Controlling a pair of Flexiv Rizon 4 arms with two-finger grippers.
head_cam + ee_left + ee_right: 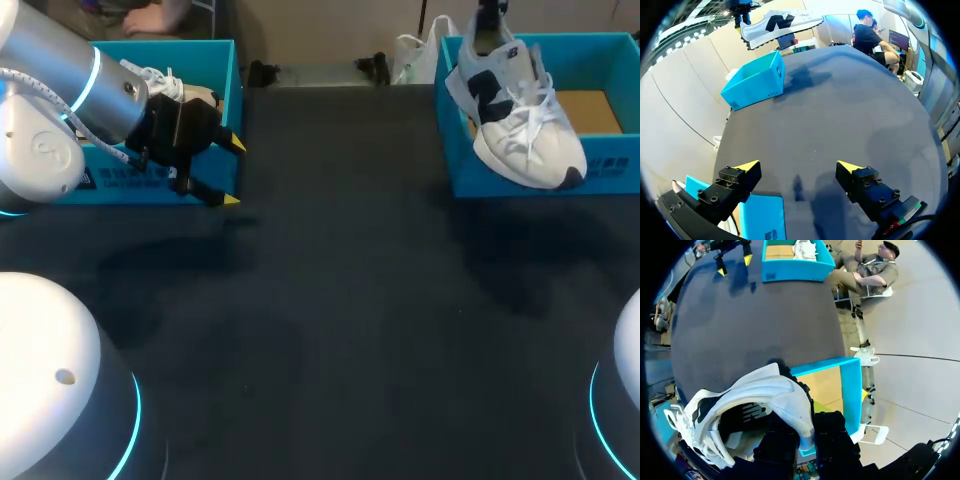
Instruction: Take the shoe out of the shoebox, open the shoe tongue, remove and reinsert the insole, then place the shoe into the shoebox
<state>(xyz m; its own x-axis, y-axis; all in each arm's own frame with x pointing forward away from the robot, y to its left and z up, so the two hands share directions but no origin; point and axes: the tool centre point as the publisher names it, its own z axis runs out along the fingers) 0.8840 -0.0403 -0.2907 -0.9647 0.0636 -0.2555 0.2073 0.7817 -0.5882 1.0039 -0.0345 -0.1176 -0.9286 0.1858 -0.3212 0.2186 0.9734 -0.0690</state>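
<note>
At the far left, a turquoise cardboard shoebox [226, 85] stands at the back of the black matte table [340, 300]. A second white lace-up shoe [158, 82] lies inside it, only its laces and upper edge showing past the arm. The left arm comes in over this box. The left gripper [230, 170] hovers at the box's front right corner, its yellow-tipped fingers spread wide with nothing between them. In the left wrist view the same gripper [797, 167] hangs open above bare tabletop, with the box's near corner [760, 220] just below one finger.

The middle of the table carries only shadows.

At the right, the right-hand turquoise cardboard shoebox [610, 165] sits at the table's back edge with its brown floor exposed. The white sneaker with dark side panels [520, 120] hangs above this box, heel up and toe tilted down toward the near wall. From the left wrist view the sneaker [780, 25] is clear of the box [755, 82], raised in the air. The right gripper [490, 15] pinches the sneaker at its heel. The right wrist view shows the dark fingers [832, 435] clamped on the padded heel collar [790, 405] from both sides, with the box wall [850, 385] beneath.
</note>
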